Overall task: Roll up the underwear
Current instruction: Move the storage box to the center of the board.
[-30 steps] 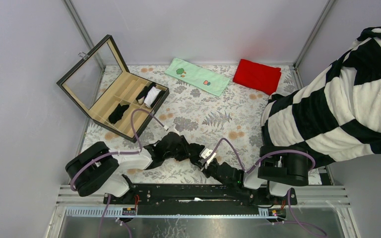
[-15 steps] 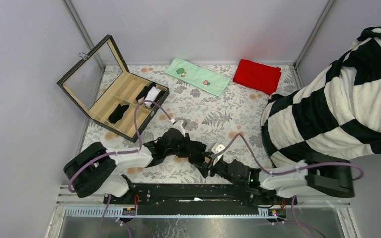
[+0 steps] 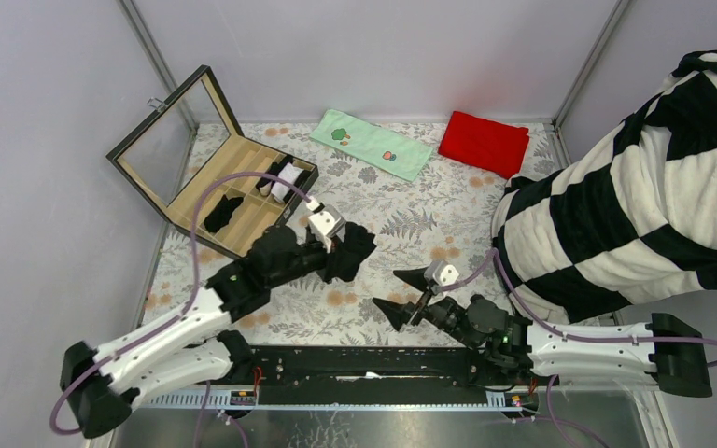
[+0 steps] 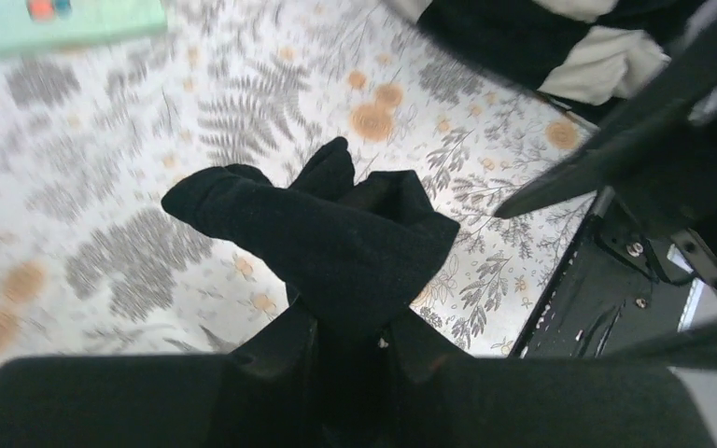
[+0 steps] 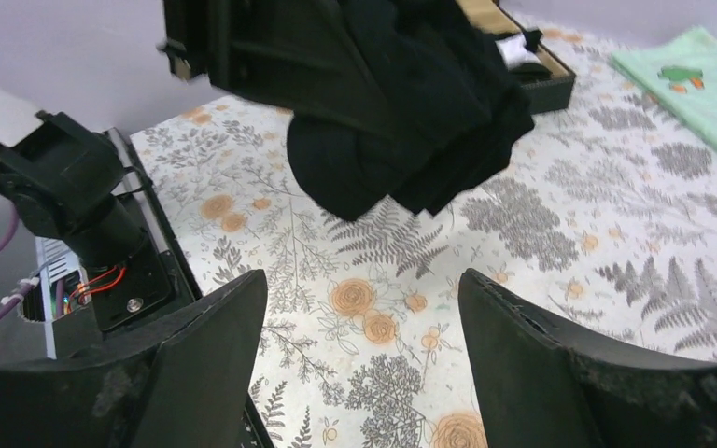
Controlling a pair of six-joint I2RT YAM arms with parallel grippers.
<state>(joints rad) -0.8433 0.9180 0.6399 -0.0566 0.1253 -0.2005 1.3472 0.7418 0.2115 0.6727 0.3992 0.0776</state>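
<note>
left gripper [image 3: 334, 252] clenched on the underwear [image 3: 353, 250], a bunched black wad sticking out past the fingertips, over the left-centre of the table

left wrist view: underwear [image 4: 327, 238] pinched at its near end between the two fingers [image 4: 271, 350], the rest flops forward in loose crossed folds, not a tidy roll

right wrist view: the wad [image 5: 411, 121] hangs above the floral tablecloth [image 5: 616, 224] and looks clear of it

right gripper [image 3: 401, 295] released, jaws spread wide, only bare tablecloth between them in its own camera [image 5: 362, 280]. It sits near the front middle of the table, right of the left gripper and closer to the arm bases, aimed at the wad, not touching it

open wooden box [image 3: 233, 154] at the back left, lid up. One black bundle [image 3: 222, 213] lies in a near compartment, another black bundle [image 3: 269, 175] in a farther one, right against a white roll [image 3: 288, 180]

green towel [image 3: 371, 145] flat at the back centre, red cloth [image 3: 483, 142] right of it, apart from it

striped blanket [image 3: 635, 187] heaped on the right, draping over the table's right edge, well away from both grippers
</note>
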